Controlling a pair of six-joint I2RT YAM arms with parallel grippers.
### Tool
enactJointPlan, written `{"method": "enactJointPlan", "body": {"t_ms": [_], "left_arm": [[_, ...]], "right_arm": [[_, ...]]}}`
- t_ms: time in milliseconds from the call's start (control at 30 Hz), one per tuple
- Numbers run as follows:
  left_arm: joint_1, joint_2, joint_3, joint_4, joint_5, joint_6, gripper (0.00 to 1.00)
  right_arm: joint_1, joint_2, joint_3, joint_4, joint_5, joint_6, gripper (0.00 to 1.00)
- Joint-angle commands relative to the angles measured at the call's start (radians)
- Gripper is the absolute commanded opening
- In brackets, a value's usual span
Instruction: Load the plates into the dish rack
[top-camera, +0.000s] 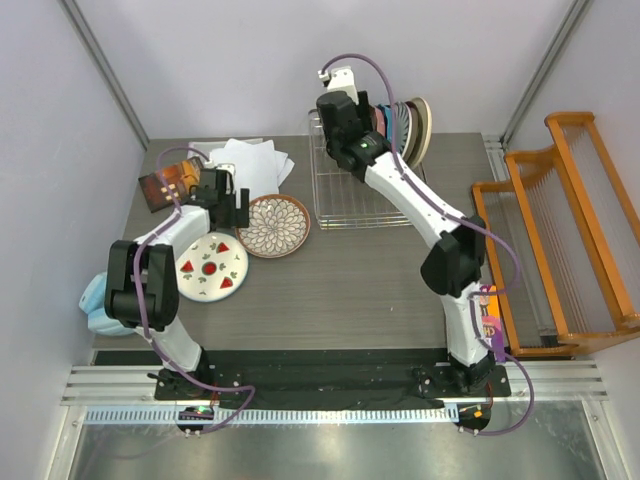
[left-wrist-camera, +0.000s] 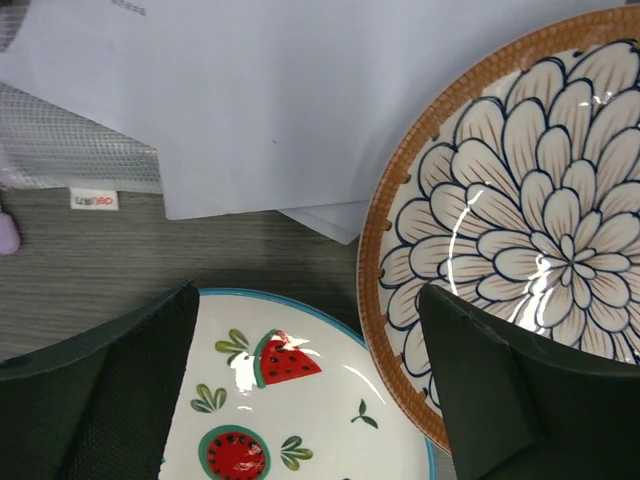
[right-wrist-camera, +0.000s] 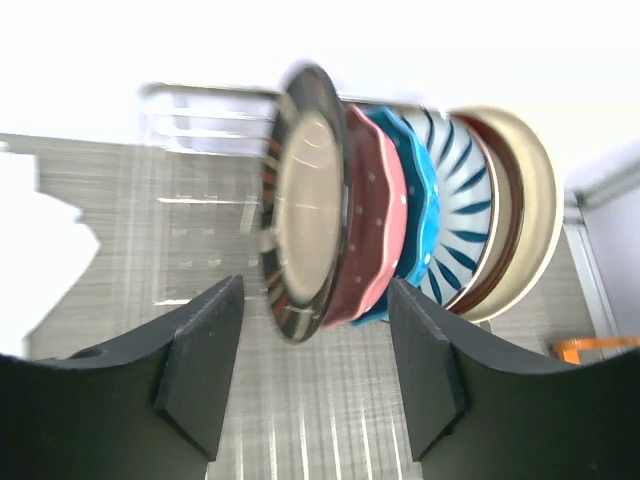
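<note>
Right gripper is up at the dish rack, jaws apart either side of the dark-rimmed plate. That plate stands upright in the row beside the pink plate. It's blurry, so probably not touching. Left gripper hangs wide open over the petal plate and the white fruit plate, both flat on the table.

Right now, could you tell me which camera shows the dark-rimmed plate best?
The right wrist view: the dark-rimmed plate stands upright, face visible. The top view mostly hides it behind the right arm; the left wrist view misses it.
</note>
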Motion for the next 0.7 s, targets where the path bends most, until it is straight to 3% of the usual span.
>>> {"method": "enactJointPlan", "body": {"t_ms": [0,167,300,400,533,633,667], "left_arm": [[0.028,0.016,0.013,0.011,0.209,0.005,0.86],[0.030,0.068,0.034,0.011,0.283,-0.004,0.70],[0.030,0.111,0.053,0.011,0.312,-0.004,0.66],[0.031,0.140,0.064,0.019,0.346,-0.004,0.57],[0.033,0.172,0.102,-0.013,0.392,0.008,0.39],[0.037,0.154,0.093,-0.012,0.420,0.013,0.20],[0.042,0.151,0.091,-0.018,0.424,0.014,0.09]], "right_arm": [[0.031,-0.174,-0.079,-0.020,-0.095,-0.003,0.66],[0.030,-0.277,-0.251,-0.041,-0.291,-0.014,0.79],[0.031,-0.327,-0.305,-0.058,-0.302,0.021,0.79],[0.028,-0.344,-0.319,-0.064,-0.301,0.015,0.80],[0.030,-0.354,-0.333,-0.067,-0.298,0.014,0.80],[0.030,-0.348,-0.337,-0.075,-0.319,0.025,0.80],[0.031,-0.348,-0.336,-0.078,-0.324,0.026,0.79]]}}
